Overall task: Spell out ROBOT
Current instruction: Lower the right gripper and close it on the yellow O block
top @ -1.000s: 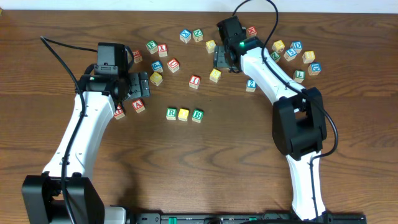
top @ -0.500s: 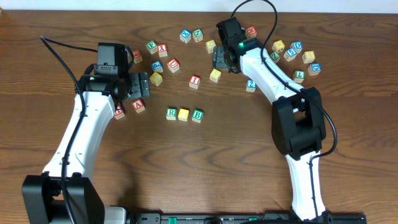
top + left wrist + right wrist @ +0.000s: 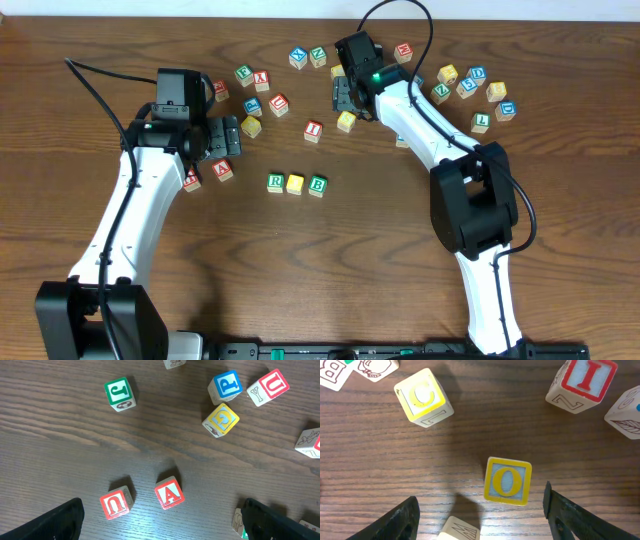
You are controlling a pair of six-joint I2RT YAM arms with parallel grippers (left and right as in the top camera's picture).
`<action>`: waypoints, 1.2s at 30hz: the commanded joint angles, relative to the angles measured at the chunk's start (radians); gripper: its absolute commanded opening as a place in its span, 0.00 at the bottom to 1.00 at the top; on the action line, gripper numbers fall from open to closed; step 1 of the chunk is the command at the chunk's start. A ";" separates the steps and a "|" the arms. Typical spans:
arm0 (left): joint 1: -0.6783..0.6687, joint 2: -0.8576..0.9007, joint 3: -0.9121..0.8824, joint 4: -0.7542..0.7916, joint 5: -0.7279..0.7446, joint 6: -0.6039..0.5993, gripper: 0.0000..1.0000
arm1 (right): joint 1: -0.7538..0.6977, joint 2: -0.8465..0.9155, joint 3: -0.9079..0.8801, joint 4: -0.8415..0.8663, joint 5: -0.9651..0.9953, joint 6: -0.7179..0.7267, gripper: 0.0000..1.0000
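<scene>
A short row stands mid-table in the overhead view: a green R block (image 3: 276,182), a yellow block (image 3: 295,184) and a green B block (image 3: 317,185). My right gripper (image 3: 343,95) is open and empty, hovering over a yellow O block (image 3: 346,121). In the right wrist view the O block (image 3: 507,481) lies on the wood between and just ahead of the open fingers (image 3: 480,520). My left gripper (image 3: 225,135) is open and empty above a red A block (image 3: 168,493) and a red U block (image 3: 116,503); its fingers (image 3: 160,522) frame them.
Loose blocks lie near the right gripper: a yellow C (image 3: 423,396) and a red I (image 3: 585,380). The left wrist view shows a green J (image 3: 120,393), a blue P (image 3: 225,386) and a yellow block (image 3: 220,419). Several more blocks cluster at far right (image 3: 478,90).
My right arm has shifted a little left, so its gripper now sits over the O block. The left arm and the row have not moved.
</scene>
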 commanded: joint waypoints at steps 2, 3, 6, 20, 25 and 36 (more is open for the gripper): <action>0.004 -0.002 -0.010 -0.003 0.007 0.014 0.99 | -0.002 0.009 -0.004 0.003 0.043 -0.012 0.75; 0.004 -0.002 -0.010 -0.003 0.007 0.014 0.99 | -0.003 0.009 -0.004 0.003 0.046 -0.012 0.75; 0.004 -0.002 -0.010 -0.003 0.007 0.014 0.99 | -0.003 0.009 -0.004 0.004 0.050 -0.016 0.75; 0.004 -0.002 -0.010 -0.003 0.007 0.014 0.99 | -0.008 0.026 -0.005 0.020 0.069 -0.023 0.77; 0.004 -0.002 -0.010 -0.003 0.007 0.014 0.99 | -0.008 0.049 -0.005 0.017 0.068 -0.023 0.78; 0.004 -0.002 -0.010 -0.003 0.007 0.014 0.99 | -0.017 0.055 -0.005 0.026 0.069 -0.023 0.77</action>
